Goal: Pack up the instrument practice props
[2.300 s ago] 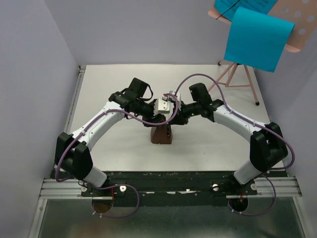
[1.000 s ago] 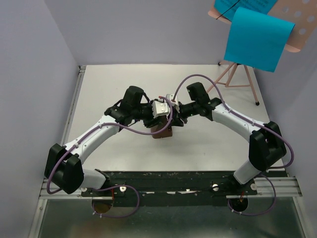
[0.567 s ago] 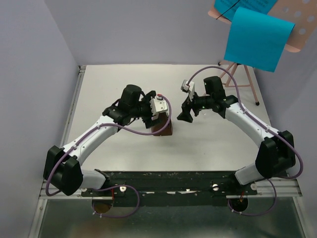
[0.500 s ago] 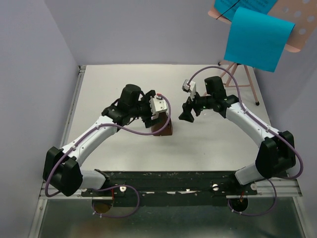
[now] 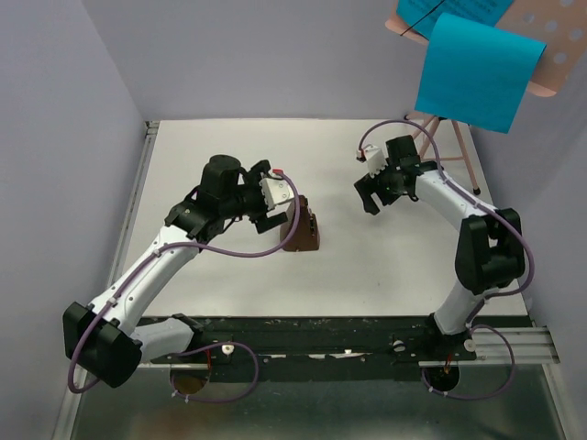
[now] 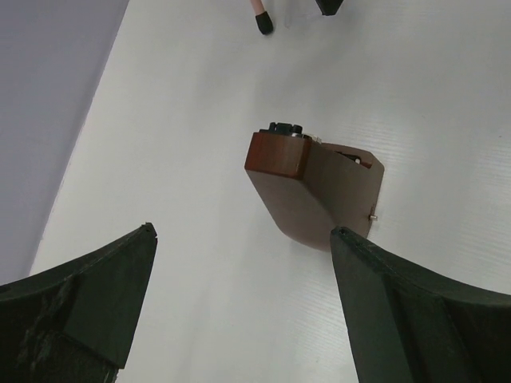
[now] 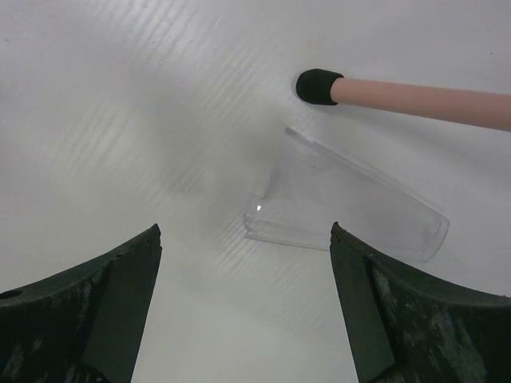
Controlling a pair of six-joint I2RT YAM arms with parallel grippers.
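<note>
Just left of the small dark-brown wedge-shaped metronome block [image 5: 303, 229], the left gripper [image 5: 272, 199] hangs over the white counter [image 5: 202, 147]. Its jaws are spread wide with nothing between them. In its wrist view the block [image 6: 315, 191] stands free ahead of the gripper, touched by neither finger. The block sits near the middle of the counter and is not yet packed.

Right of the block and apart from it, the right gripper [image 5: 371, 194] also has its jaws wide open and empty. It looks down on a clear plastic wedge-shaped cover [image 7: 351, 209]. The cover lies flat on the counter, just beside the black-tipped foot [image 7: 318, 86] of a pink leg.

Further right of the block and behind it stands the pink perforated music stand [image 5: 550, 55] on thin tripod legs. The bright blue paper sheet [image 5: 477, 73] hangs on its front.

The step in hand looks like the metronome, with both arms off the block and the clear cover lying separate. Whether that cover belongs to the block cannot be told for certain. If it does, the next move probably calls for the right gripper to come down low over the cover and close across its narrow sides. The cover looks thin and slick, and the stand's foot is close enough to be knocked.
</note>
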